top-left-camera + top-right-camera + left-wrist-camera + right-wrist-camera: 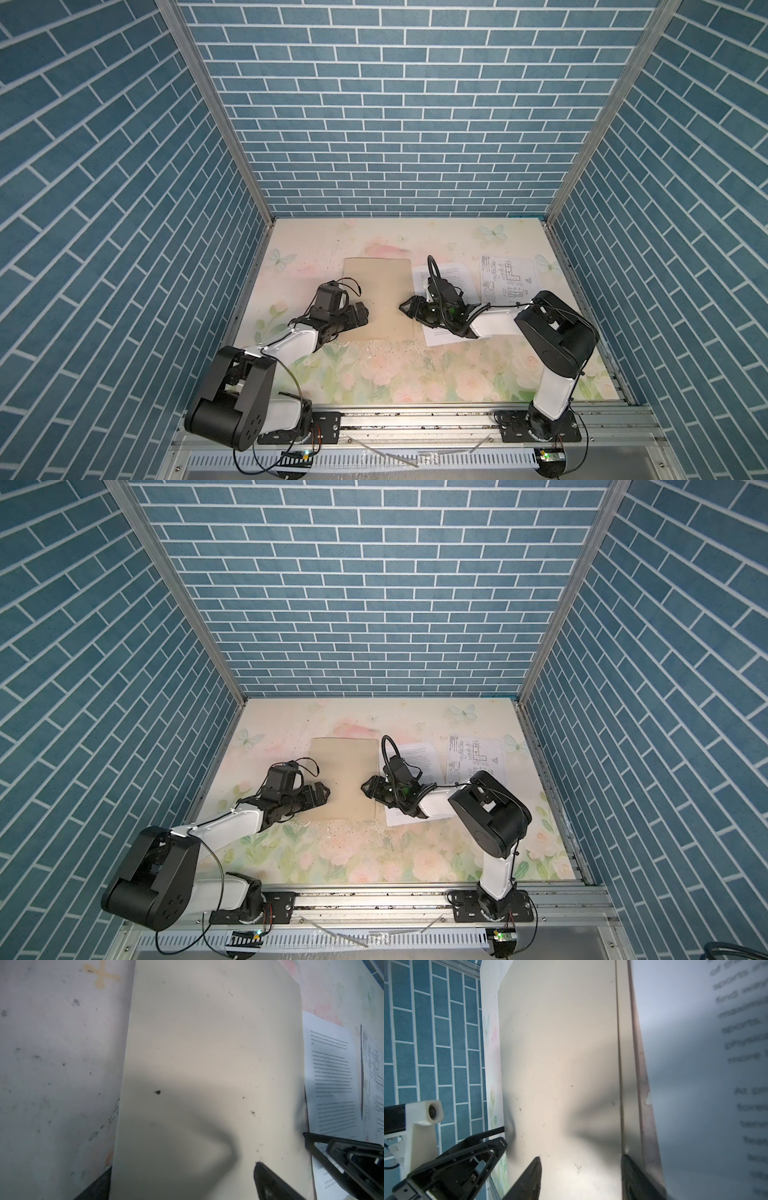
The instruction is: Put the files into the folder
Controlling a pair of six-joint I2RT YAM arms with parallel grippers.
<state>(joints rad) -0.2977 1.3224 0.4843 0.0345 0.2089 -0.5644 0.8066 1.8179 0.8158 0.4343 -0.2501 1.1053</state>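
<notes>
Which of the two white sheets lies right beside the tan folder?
The text sheet, under the right arm. The drawing sheet lies farther right, beyond it, away from the folder.

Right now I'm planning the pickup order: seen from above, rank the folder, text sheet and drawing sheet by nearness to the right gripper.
1. folder, under the right gripper
2. text sheet, beside it
3. drawing sheet, farthest right

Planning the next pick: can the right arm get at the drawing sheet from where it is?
Probably yes. The drawing sheet lies uncovered on the right arm's side; the right gripper hovers open at the folder's edge.
</notes>
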